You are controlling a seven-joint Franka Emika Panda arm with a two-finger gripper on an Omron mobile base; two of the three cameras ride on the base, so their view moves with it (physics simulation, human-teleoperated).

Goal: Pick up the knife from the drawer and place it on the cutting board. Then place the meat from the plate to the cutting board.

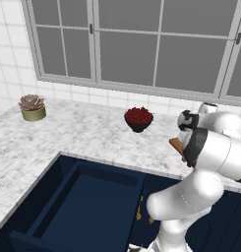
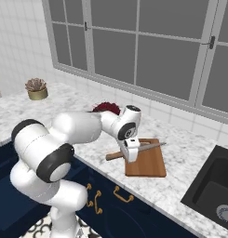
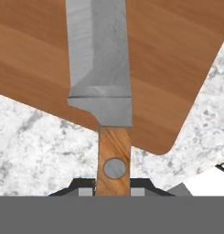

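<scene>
The claw (image 2: 132, 157) is clamped narrow on the knife (image 2: 136, 149), pinching its tan wooden handle, and in the hand view the handle runs straight down between the two dark tips while the grey blade reaches ahead of the claw, over the cutting board (image 3: 177, 59). From the right base view the knife lies nearly level, its blade stretching away from the claw across the far end of the board, its handle butt sticking out behind the claw over the marble counter (image 2: 190, 153). That pose suits a set-down: blade flat above the wood, grip around the middle of the handle so the tips stay off the board; whether the blade already touches the wood I cannot tell. The drawer (image 1: 87, 202) stands pulled open well behind and below the claw, and its navy box looks empty where visible. Beyond the claw, near the window wall, a dark bowl (image 1: 138, 119) holds a heap of red pieces. A small potted succulent (image 1: 32, 107) sits far off to the side on the counter. The meat step is, I judge, not yet begun.
</scene>
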